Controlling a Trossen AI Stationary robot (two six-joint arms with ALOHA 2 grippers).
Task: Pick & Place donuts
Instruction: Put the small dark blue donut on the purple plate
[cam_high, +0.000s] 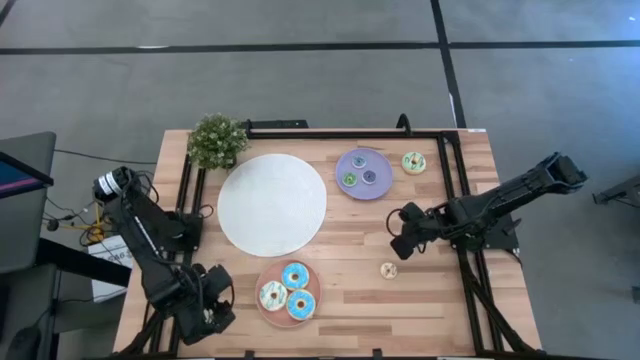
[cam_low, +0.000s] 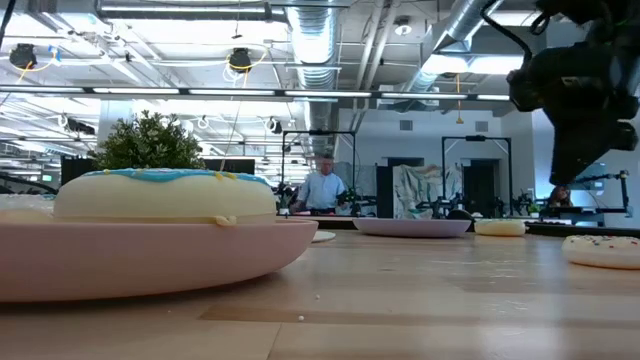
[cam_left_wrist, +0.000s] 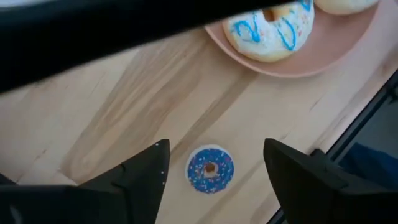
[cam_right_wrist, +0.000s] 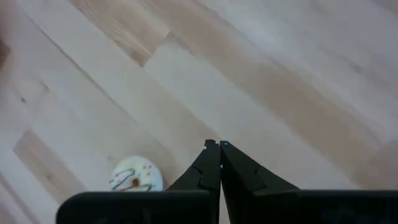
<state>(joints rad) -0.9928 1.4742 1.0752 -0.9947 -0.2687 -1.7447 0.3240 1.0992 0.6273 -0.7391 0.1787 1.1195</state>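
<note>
High view: the right gripper (cam_high: 398, 232) hangs over bare wood, fingers pressed together and empty, probably poised to reach the beige mini donut (cam_high: 389, 270) lying just nearer on the table. The left gripper (cam_left_wrist: 211, 163), fingers spread, hovers over a blue mini donut (cam_left_wrist: 210, 169) near the pink plate (cam_high: 263, 275) holding three larger donuts. Three minis sit on the lilac plate (cam_high: 380, 187); the plant (cam_high: 216, 140) stands far left, out of the way.

A robotics lab in an open industrial hall: exposed silver ceiling ducts (cam_low: 318, 50), hanging lamps (cam_low: 239, 60), more black frame rigs (cam_low: 315, 160) behind the pale wooden desk (cam_low: 420, 290), and a seated person (cam_low: 323, 187) working beyond it.
</note>
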